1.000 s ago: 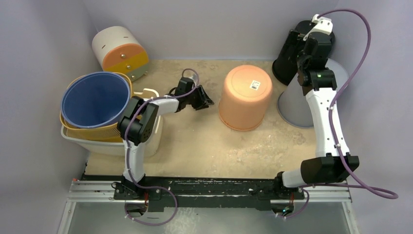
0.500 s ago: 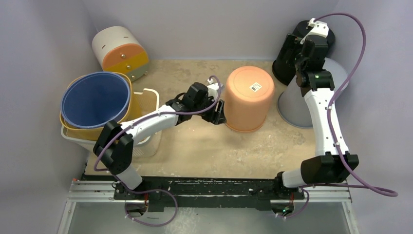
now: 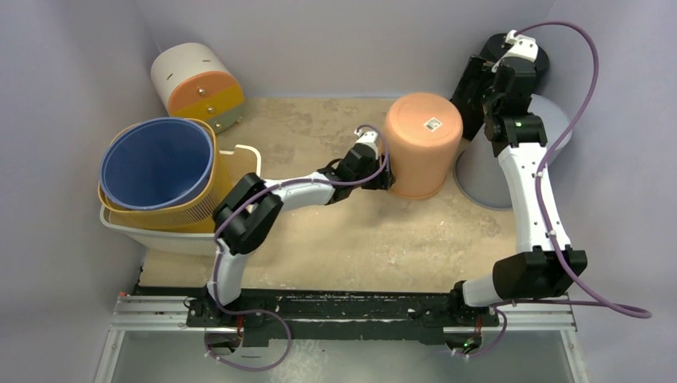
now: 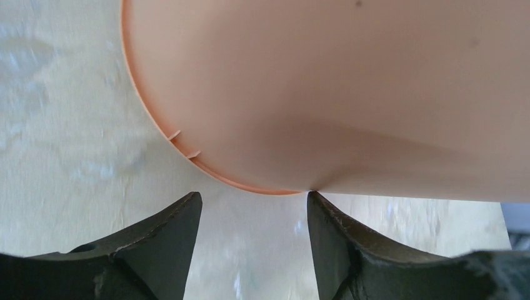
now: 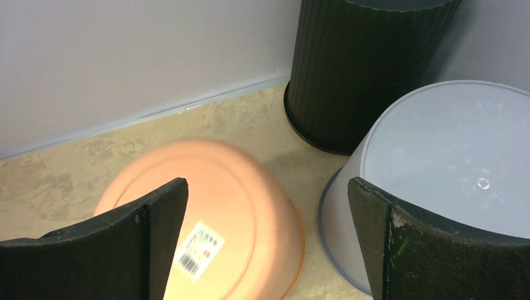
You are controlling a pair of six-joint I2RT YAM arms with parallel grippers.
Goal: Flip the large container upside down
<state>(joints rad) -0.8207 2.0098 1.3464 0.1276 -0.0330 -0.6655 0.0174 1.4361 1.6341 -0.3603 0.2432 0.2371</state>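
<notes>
Orange plastic bin (image 3: 419, 144) stands base-up at the back of the counter (image 3: 335, 239) — just beside a grey bucket (image 3: 511, 171). My left pincer (image 4: 253, 203) gapes at its rim, gripping nothing; my right pincer (image 5: 269, 184) hangs above it — spread wide, empty.

The top camera looks down from above and behind my bases over the bench (image 3: 335, 239). My left wrist camera sits low, very close to the side of the orange container (image 4: 325, 94), past my left jaws. My right wrist camera looks down on it from higher, between my right jaws. All three share that container.
</notes>
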